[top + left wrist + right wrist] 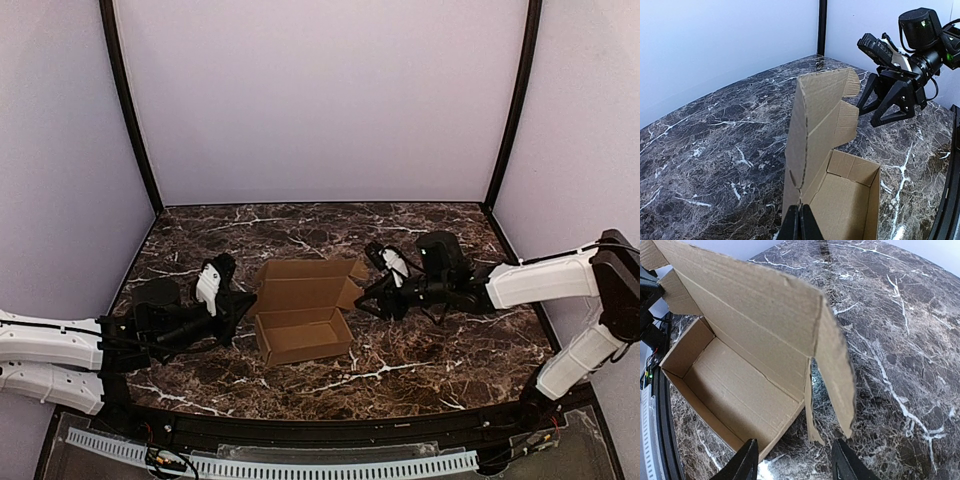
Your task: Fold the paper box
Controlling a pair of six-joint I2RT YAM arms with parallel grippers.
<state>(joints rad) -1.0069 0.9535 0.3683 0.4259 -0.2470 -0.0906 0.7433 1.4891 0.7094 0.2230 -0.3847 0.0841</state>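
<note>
Tray formed, lid upright: left hand (800,227) pinches the brown cardboard paper box (300,335), right hand (797,462) wide; lid closing likely follows.

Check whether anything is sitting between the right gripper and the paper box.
Nothing visible does. The right gripper, jaws open, faces the raised side flap of the paper box from the right, with only bare marble table in the gap. Its wrist view looks straight at that flap, unobstructed.
</note>
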